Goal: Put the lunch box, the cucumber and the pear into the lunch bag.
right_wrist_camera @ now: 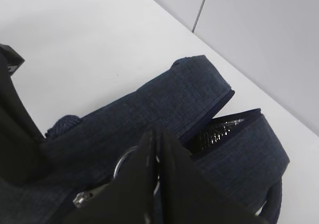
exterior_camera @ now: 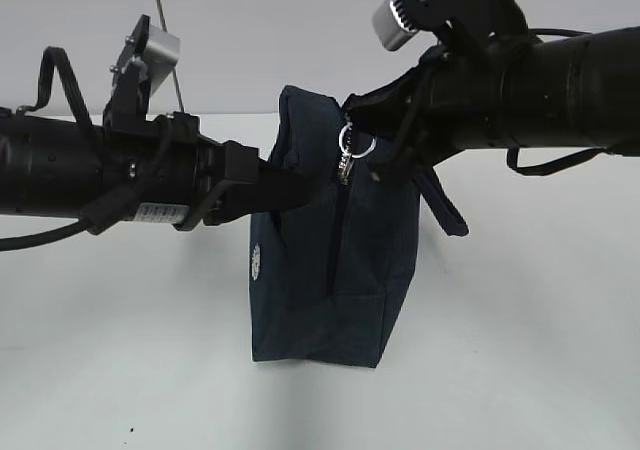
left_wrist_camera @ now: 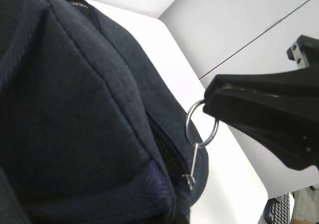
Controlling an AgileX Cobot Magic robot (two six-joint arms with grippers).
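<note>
The large dark navy fabric lunch bag [exterior_camera: 330, 270] is matt woven cloth with a fine, slightly rough grain. At its 12 o'clock hangs a thin shiny metal ring pull [left_wrist_camera: 201, 123], smooth and silvery. In the gap at the right wrist view's 3 o'clock, a crinkled silvery foil lining [right_wrist_camera: 219, 131] glints. The white tabletop [exterior_camera: 520, 370] looks smooth and matt.

Desk [exterior_camera: 540, 370]: plain white, matte surface, meeting a pale wall at the rear. One item stands directly on it: the dark navy lunch bag [exterior_camera: 330, 290], upright on its narrow base near the middle, casting a soft shadow to the front.
</note>
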